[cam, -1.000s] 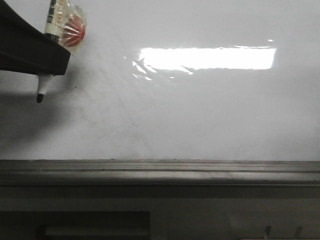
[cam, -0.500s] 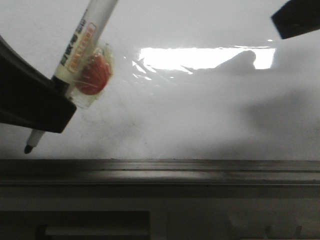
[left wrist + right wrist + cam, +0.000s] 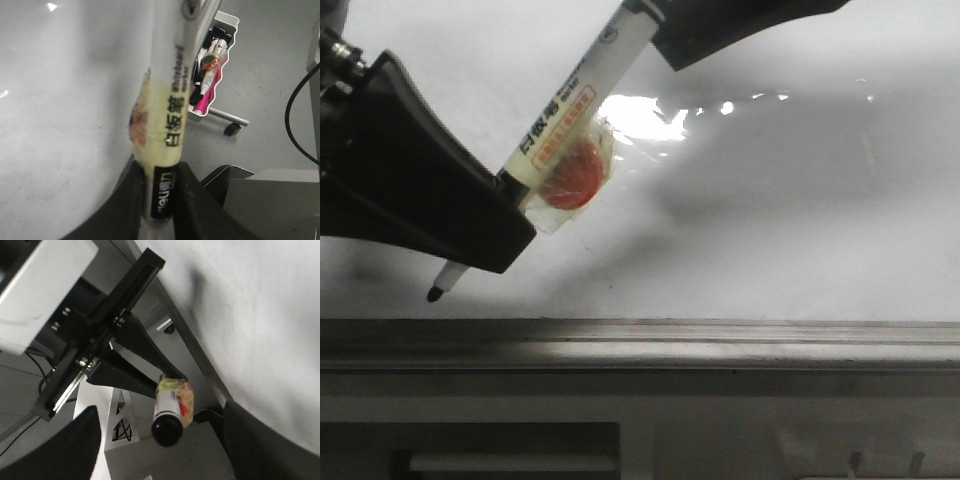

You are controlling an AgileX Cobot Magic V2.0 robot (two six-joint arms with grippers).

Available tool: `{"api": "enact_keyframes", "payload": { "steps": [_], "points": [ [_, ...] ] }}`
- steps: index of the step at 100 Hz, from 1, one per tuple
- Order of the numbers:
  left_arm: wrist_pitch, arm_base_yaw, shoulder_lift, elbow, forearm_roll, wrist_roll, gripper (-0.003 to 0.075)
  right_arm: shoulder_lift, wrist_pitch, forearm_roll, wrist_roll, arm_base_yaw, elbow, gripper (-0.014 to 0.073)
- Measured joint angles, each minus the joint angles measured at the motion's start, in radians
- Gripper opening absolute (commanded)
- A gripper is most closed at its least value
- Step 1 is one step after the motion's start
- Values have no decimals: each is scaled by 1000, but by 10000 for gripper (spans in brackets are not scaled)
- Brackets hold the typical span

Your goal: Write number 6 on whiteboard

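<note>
In the front view, the left hand (image 3: 470, 245) sat at nine o'clock, its dark fingers (image 3: 430, 200) clamped together on a whiteboard marker (image 3: 565, 120). The marker's black tip (image 3: 436, 294) pointed toward seven o'clock, just above the grey metal ledge (image 3: 640, 345), though contact with the whiteboard (image 3: 800, 230) could not be judged. A patch of clear tape over something red-orange (image 3: 575, 175) clung to the barrel just beyond the fingers. The marker's back end rose toward one o'clock, where the right hand (image 3: 720, 25) reached in at twelve o'clock; in the right wrist view its fingers (image 3: 65, 450) stood apart on either side of the marker's end. No drawn 6 showed on the whiteboard.
</note>
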Motion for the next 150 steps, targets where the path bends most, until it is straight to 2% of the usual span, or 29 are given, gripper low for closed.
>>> {"api": "enact_keyframes", "payload": {
  "steps": [6, 13, 39, 52, 65, 71, 76, 83, 84, 85, 91, 100, 119, 150],
  "points": [
    [-4, 0, 0, -6, 0, -2, -20, 17, 2, 0, 0, 6, -3, 465],
    [-9, 0, 0, -10, 1, -2, -20, 33, 2, -4, 0, 15, -3, 418],
    [-19, -1, 0, -10, 2, -2, -20, 47, -11, -4, -13, 29, -4, 112],
    [-21, -1, 0, -10, 5, -4, -20, 47, -19, -10, -33, 41, -4, -75],
    [-21, -1, 0, -10, 3, -9, -15, 47, -23, -17, -42, 41, -4, -63],
    [-21, -1, 0, -10, -7, -9, 22, 47, -23, -17, -43, 41, -6, -63],
    [-21, -1, 0, -10, -9, -9, 86, 47, -23, -17, -48, 41, -6, -62],
    [-21, -1, 0, -10, -13, -9, 227, 47, -23, -17, -54, 41, -6, -50],
    [-21, 0, 0, -10, -15, -9, 277, 47, -23, -17, -54, 41, -6, -46],
    [-23, 1, 0, -10, -19, -9, 277, 47, -23, -14, -54, 41, -6, -45],
    [-21, 11, -4, -10, -36, -9, 443, 45, -26, -10, -60, 42, -6, -43],
    [-25, 52, -26, -10, -80, -7, 545, 21, -42, -10, -62, 42, -6, -43],
    [-25, 206, -143, -10, -177, -7, 525, -131, -166, -12, -66, 42, 82, -43],
    [-81, 424, -416, 100, -258, -7, 417, -535, -464, -19, -75, 44, 426, -45]
  ]
}}
